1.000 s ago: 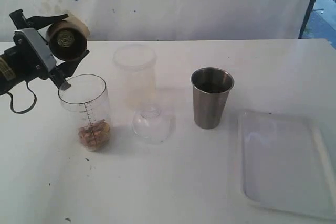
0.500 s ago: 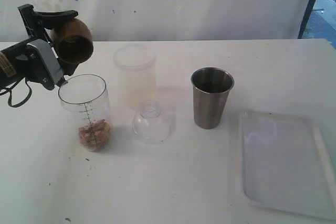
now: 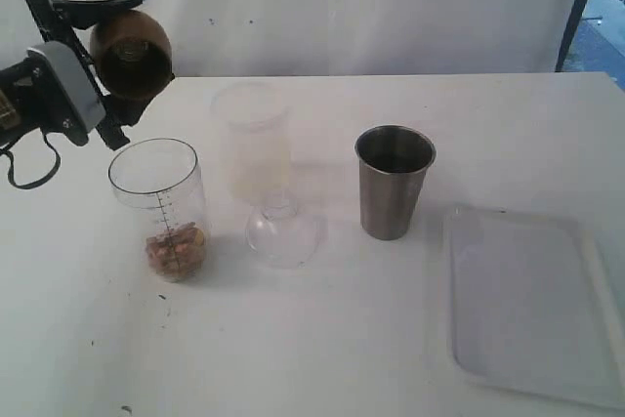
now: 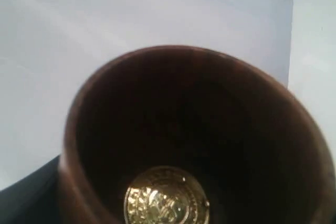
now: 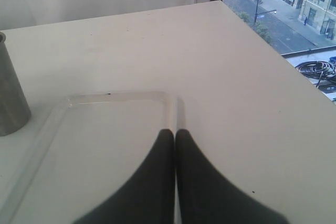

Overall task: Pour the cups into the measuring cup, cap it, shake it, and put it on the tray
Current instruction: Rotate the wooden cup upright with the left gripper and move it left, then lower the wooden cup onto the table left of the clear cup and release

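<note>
Your left hand (image 3: pixel 121 63): raised at far left of exterior view, fingers clamped above and below brown cup (image 3: pixel 132 46); cup tipped on side, mouth toward wrist camera. Your left arm (image 3: pixel 24 100): reaches in from left edge. Your right hand (image 5: pixel 175 134): fingers pressed flat together, tips meeting.

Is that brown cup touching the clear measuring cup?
Apart. The exterior view shows the brown cup held up beyond the measuring cup, with a plain gap between them.

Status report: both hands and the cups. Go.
Left hand holds brown cup, empty, tipped, raised beside measuring cup. Right hand shut, empty, over tray corner. Brownish bits in measuring cup. Steel tumbler upright, untouched. Frosted cup, clear lid stand between them.
</note>
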`<state>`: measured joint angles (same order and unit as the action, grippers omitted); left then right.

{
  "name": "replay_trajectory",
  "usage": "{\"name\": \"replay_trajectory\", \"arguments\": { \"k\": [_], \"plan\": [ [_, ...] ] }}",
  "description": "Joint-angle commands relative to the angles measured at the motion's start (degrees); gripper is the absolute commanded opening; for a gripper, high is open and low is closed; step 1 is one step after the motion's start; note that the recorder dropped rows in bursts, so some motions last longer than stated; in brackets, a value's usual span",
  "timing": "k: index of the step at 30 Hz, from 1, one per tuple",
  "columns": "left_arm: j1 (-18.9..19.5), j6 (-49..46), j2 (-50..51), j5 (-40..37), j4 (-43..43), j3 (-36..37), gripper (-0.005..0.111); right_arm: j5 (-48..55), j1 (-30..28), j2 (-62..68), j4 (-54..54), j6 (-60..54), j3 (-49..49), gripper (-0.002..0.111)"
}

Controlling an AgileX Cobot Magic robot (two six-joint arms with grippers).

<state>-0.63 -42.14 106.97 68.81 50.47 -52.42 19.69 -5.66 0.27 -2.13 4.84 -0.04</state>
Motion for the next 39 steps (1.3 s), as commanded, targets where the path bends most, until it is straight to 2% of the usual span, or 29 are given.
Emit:
{"name": "replay_trajectory", "arguments": {
  "k": [1, 4, 7, 9, 14, 20, 26, 29, 33, 36, 39],
  "plan": [
    [-0.1, 19.1, -0.3, 1.2, -6.0, -0.2, 0.0, -0.2, -0.3, -0.3, -0.2, -0.1, 0.0, 0.0],
    [-0.1, 18.1, -0.3, 1.2, -2.7, -0.2, 0.0, -0.2, -0.3, -0.3, -0.2, -0.1, 0.0, 0.0],
    [-0.1, 12.9, -0.3, 1.2, 6.9, -0.2, 0.0, -0.2, -0.3, -0.3, -0.2, -0.1, 0.0, 0.0],
    [-0.1, 11.7, -0.3, 1.2, 10.2, -0.2, 0.0, -0.2, -0.3, -0.3, -0.2, -0.1, 0.0, 0.0],
    [1.5, 15.7, -0.4, 1.2, 8.5, -0.2, 0.0, -0.2, -0.3, -0.3, -0.2, -0.1, 0.0, 0.0],
    [6.5, 23.1, -0.4, 1.2, 4.2, -0.2, 0.0, -0.2, -0.3, -0.3, -0.2, -0.1, 0.0, 0.0],
    [12.1, 21.1, -0.4, 1.2, 10.9, -0.2, 0.0, -0.2, -0.3, -0.3, -0.2, -0.1, 0.0, 0.0],
    [15.1, 22.5, -0.2, 1.2, 11.5, 0.1, 0.0, -0.2, -0.3, -0.3, -0.2, -0.1, 0.0, 0.0],
    [18.5, 22.6, -0.2, 1.2, 7.6, 2.3, 0.0, -0.2, -0.3, -0.3, -0.2, -0.1, 0.0, 0.0],
    [19.5, 23.8, -0.2, 1.2, 3.0, 3.2, 0.0, -0.2, -0.3, -0.3, -0.2, -0.1, 0.0, 0.0],
    [19.5, 35.2, 0.4, 1.2, -8.0, 4.3, 0.0, -0.2, -0.3, -0.3, -0.2, -0.1, 0.0, 0.0]
  ]
}}
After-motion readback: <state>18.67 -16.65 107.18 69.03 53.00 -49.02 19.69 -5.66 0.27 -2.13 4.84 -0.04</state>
